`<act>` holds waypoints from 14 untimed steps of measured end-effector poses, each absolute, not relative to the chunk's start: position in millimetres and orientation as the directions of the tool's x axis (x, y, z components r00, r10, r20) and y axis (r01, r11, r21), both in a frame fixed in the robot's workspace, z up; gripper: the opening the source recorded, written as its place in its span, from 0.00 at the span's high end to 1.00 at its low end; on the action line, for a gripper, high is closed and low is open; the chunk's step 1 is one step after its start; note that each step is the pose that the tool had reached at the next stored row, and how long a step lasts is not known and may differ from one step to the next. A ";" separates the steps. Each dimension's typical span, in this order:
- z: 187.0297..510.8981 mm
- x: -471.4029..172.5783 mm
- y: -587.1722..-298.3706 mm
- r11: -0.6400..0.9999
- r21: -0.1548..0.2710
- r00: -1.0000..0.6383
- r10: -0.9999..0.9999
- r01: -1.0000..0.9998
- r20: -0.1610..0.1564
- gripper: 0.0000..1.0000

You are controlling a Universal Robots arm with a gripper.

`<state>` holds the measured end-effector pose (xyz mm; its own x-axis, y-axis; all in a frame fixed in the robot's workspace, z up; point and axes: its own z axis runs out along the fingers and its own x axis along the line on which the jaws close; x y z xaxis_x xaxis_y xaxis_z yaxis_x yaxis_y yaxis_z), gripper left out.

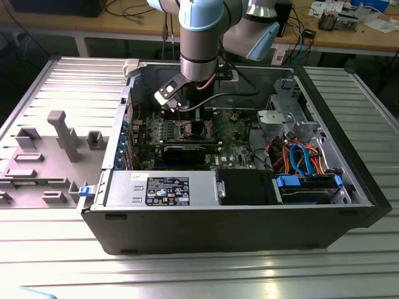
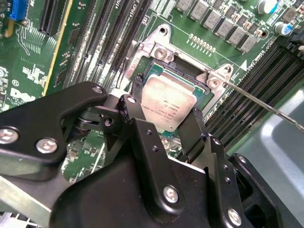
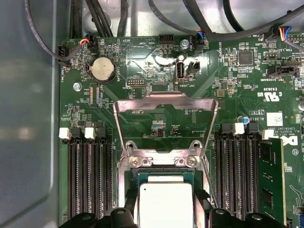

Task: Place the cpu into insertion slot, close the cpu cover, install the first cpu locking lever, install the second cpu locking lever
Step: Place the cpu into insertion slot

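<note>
While the cover (image 3: 166, 99) stands open, the hand (image 2: 165, 100) clamps the cpu (image 3: 164, 202) (at its slot (image 3: 161, 161)).

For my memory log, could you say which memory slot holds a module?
The one farthest from the grey case wall: a green module stands in it; the rest are bare.

**Open computer case (image 1: 237, 227) on slatted table (image 1: 187, 274)**

Holds a power supply (image 1: 162, 189), with orange and blue cables (image 1: 299, 156) toward the exterior view's right. Grey fixture tray (image 1: 37, 162) alongside. On the green motherboard (image 3: 237, 95): coin battery (image 3: 102, 70), black memory slots (image 3: 88, 180).
</note>
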<state>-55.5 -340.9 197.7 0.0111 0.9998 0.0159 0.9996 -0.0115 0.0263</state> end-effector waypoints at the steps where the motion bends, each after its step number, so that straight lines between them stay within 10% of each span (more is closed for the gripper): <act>1: 197.4 -55.5 -340.9 -0.012 0.026 0.011 1.000 1.000 0.016 0.45; 14: 196.9 -55.4 -340.7 -0.011 0.026 0.011 1.000 1.000 0.017 0.38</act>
<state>-55.4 -340.7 196.9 0.0110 0.9998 0.0173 0.9996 -0.0114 0.0264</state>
